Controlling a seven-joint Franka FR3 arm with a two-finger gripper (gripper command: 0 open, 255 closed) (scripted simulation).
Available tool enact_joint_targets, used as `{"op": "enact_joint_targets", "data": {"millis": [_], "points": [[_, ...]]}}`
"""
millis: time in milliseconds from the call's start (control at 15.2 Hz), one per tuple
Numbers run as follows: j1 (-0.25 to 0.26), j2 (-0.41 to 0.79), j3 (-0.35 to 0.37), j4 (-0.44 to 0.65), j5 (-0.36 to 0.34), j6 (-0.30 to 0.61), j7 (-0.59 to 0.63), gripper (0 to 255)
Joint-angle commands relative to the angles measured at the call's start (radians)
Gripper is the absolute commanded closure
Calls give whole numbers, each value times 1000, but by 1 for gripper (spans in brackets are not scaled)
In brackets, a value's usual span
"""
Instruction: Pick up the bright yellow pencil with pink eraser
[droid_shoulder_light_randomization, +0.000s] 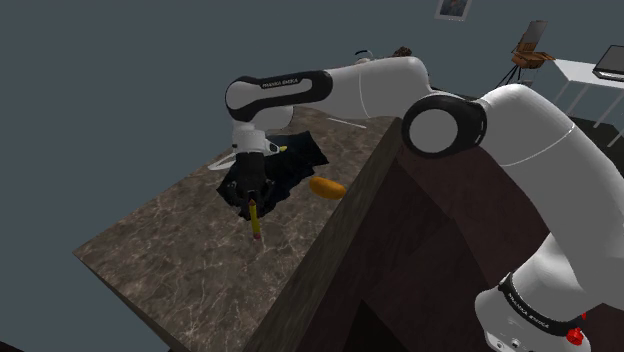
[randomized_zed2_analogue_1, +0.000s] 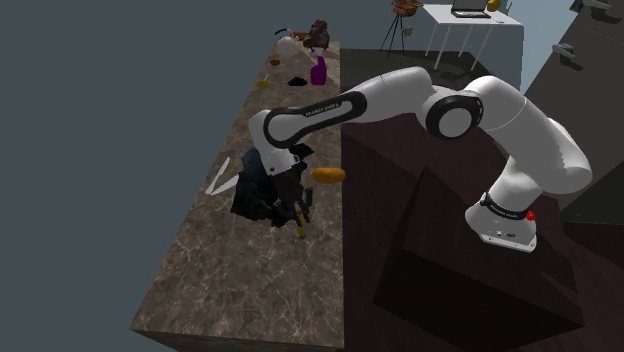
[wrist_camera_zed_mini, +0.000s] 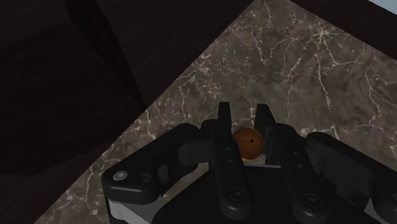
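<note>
Clasping the slim yellow pencil (droid_shoulder_light_randomization: 256, 222) hanging toward six o'clock, the black two-finger gripper (droid_shoulder_light_randomization: 249, 200) is, I reckon, needing a steady vertical lift.

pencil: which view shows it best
The shoulder view: the pencil hangs lengthwise below the gripper, yellow shaft plain against the countertop. The second exterior view shows it smaller beneath the gripper; the wrist view shows its round end on, between the fingers.

My fingers (wrist_camera_zed_mini: 224, 130) clasp the yellow pencil (droid_shoulder_light_randomization: 255, 218) nearly upright: its reddish end points down toward the counter, its round brown end with a dark dot faces my wrist.
</note>
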Motion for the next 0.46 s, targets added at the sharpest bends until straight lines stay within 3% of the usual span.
{"op": "enact_joint_targets", "data": {"millis": [0,396], "points": [[1,-8,3,16,2,-20,13,255],[-1,-29,8,30,6,-51,31,255]]}}
